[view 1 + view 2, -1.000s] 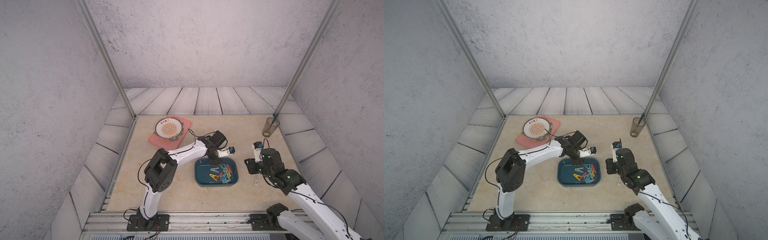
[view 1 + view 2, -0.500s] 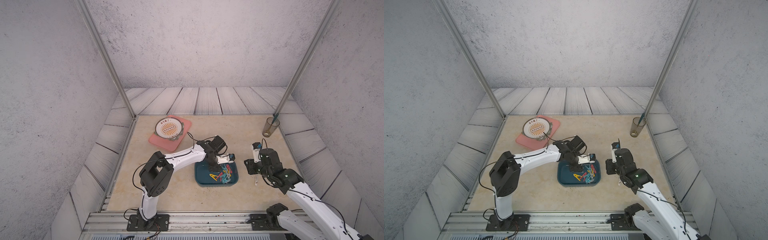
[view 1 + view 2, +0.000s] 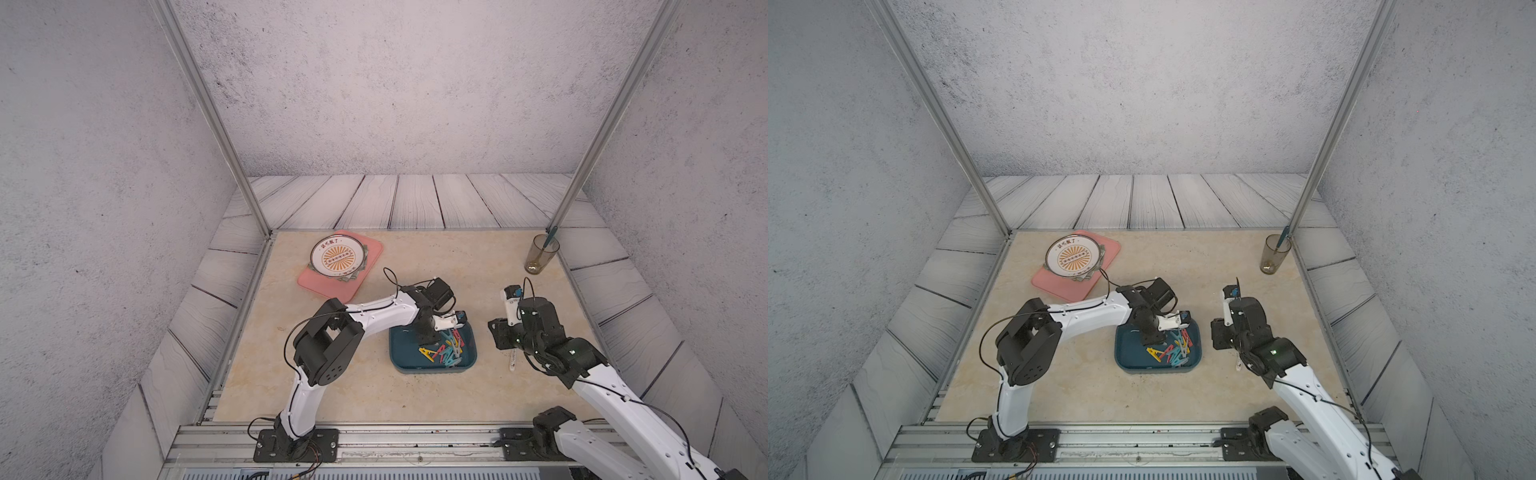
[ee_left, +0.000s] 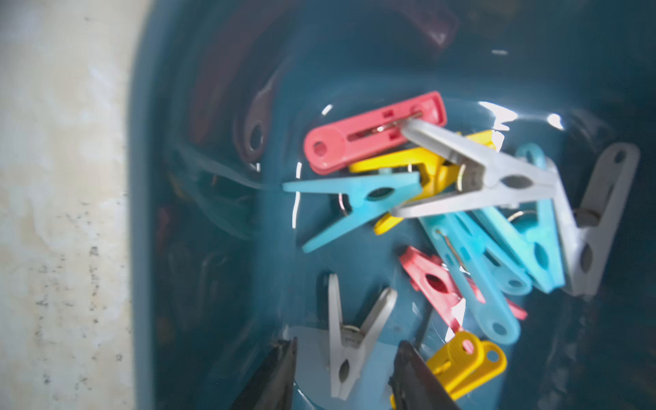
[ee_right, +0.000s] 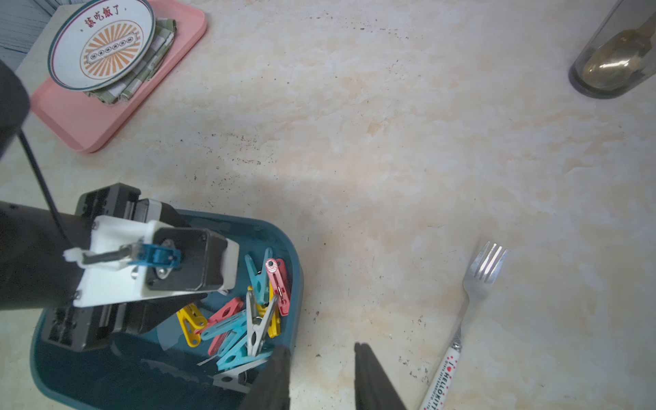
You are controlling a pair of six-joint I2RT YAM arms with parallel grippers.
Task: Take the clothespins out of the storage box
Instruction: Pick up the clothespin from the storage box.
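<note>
Beige desk [image 3: 374,386]: open left tool [image 4: 346,346] straddles a grey pin [image 4: 342,365] in the box [image 4: 198,106]; centre, then close; right tool [image 5: 321,348] open, empty

Enclosure: grey textured walls [image 3: 395,83] stand at left, far and right. Two aluminium posts [image 3: 210,116] rise from the far corners of the beige marble-pattern tabletop [image 3: 436,257]. Whitewashed plank panels [image 3: 415,201] border the tabletop. A metal rail [image 3: 415,440] runs along the near edge. Lighting is even and diffuse.

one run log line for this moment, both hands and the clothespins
left hand: open, in storage box, astride grey clothespin | right hand: open, empty, beside box | clothespins: piled in box
</note>
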